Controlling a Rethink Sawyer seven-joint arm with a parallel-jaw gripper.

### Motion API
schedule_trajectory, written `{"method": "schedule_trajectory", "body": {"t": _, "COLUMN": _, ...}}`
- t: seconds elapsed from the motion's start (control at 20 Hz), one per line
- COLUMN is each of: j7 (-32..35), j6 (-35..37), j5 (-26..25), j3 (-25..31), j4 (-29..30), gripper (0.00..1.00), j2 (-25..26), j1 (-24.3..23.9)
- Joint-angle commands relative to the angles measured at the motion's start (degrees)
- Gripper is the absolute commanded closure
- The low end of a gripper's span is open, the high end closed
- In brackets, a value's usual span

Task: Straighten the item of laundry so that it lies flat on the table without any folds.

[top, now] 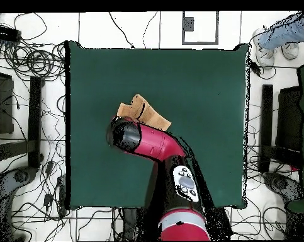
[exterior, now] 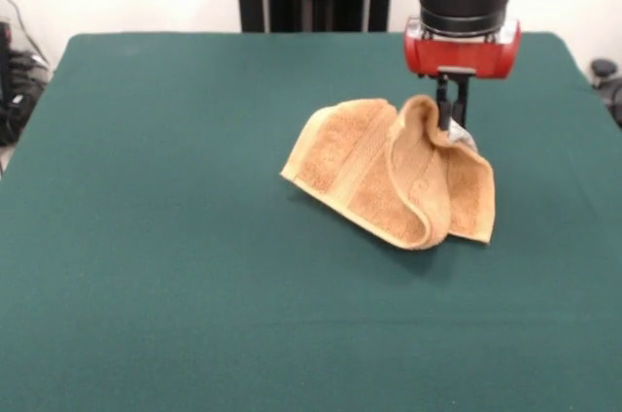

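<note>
Front view: the golden-tan towel (exterior: pixel 389 174) lies on the dark green table (exterior: pixel 175 237), right of the table's centre and slightly toward the far side, with bare felt on every side of it. It is not flat — the left portion rests on the surface with a woven border band running diagonally across it, while the right portion is drawn up into a peak and curls over in a thick rolled fold that comes down toward the near edge of the cloth. The gripper (exterior: pixel 453 120) comes straight down from the red and black arm (exterior: pixel 465 4) and meets that raised peak; its thin dark fingers (exterior: pixel 442 106) stand close together with the top edge of the cloth pinched between them, so the claw is narrow and holding the towel. A small pale patch, probably the tag (exterior: pixel 465 138), shows just below the tips. Overhead view: the arm covers only the part of the cloth by the gripper — most of it, tan with a dark crease, shows beyond the black wrist, left of the table's centre. A person's sleeve (top: pixel 281 33) appears at the upper right corner, well apart from the table
</note>
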Motion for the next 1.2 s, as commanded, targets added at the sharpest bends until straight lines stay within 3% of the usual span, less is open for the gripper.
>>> {"method": "schedule_trajectory", "body": {"t": 0.05, "j7": 17.5, "j6": 11.5, "j5": 7.5, "j3": 5.4, "j4": 5.6, "gripper": 1.0, "j2": 2.5, "j1": 1.8}}
{"method": "schedule_trajectory", "body": {"t": 0.3, "j7": 20.4, "j6": 13.0, "j5": 11.0, "j3": 4.4, "j4": 7.3, "gripper": 1.0, "j2": 2.3, "j1": 3.3}}
{"method": "schedule_trajectory", "body": {"t": 0.5, "j7": 22.3, "j6": 10.0, "j5": 14.4, "j3": 4.4, "j4": 10.3, "gripper": 1.0, "j2": 1.7, "j1": 3.7}}
{"method": "schedule_trajectory", "body": {"t": 0.8, "j7": 26.5, "j6": 2.4, "j5": 17.5, "j3": 2.1, "j4": 14.3, "gripper": 1.0, "j2": 0.5, "j1": 6.1}}
{"method": "schedule_trajectory", "body": {"t": 1.2, "j7": 31.7, "j6": -13.3, "j5": 19.6, "j3": 7.4, "j4": 24.0, "gripper": 1.0, "j2": -2.9, "j1": 3.3}}
